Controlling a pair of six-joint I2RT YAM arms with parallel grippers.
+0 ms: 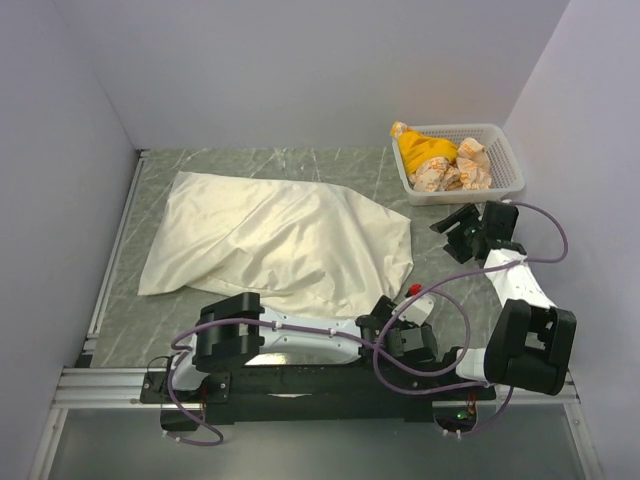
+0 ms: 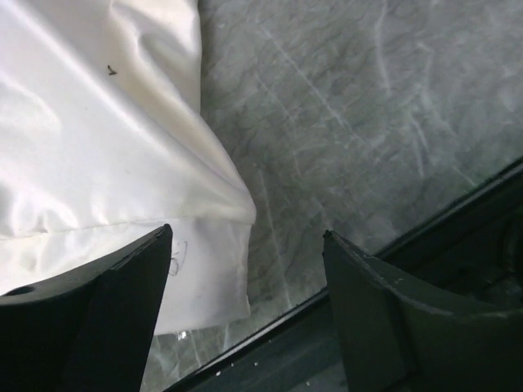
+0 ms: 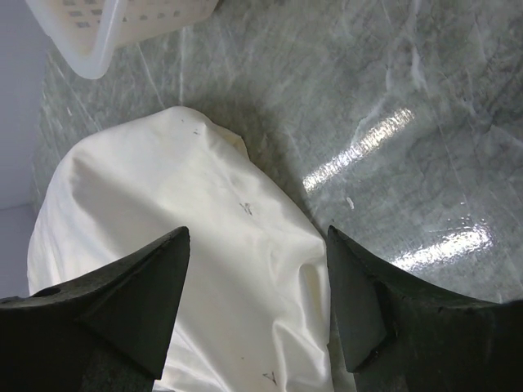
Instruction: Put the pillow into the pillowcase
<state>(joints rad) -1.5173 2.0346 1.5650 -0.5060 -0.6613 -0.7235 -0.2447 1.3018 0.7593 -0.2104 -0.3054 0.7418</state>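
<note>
At the near edge of the table [image 1: 300, 165], the two arms are seen bolted to an aluminium rail [image 1: 100, 388]. The left arm is laid low along that edge, reaching to the right. The left gripper [image 2: 247, 234] is held wide apart just above the near right corner of the pillowcase [image 1: 270, 240], with nothing gripped. In the left wrist view, a hemmed corner of the cream cloth is shown under and beside the left-hand finger [image 2: 122, 286], with bare marbled tabletop under the other.

The pillowcase is spread across the middle of the table, from the near left to the centre right. It is wrinkled and flat at its left end and swollen at its right end. The pillow cannot be told apart from the cloth in any view, so whether it lies inside cannot be told.

Just right of the cloth's rounded right end, the right gripper [image 3: 258, 231] is pointed at it. Its fingers are also set wide, hovering over bare table and gripping nothing.

At the far right corner, a white plastic basket [image 1: 470, 194] is seen with a yellow item [image 1: 425, 150] and pale crumpled pieces [image 1: 460, 172] in it.
</note>
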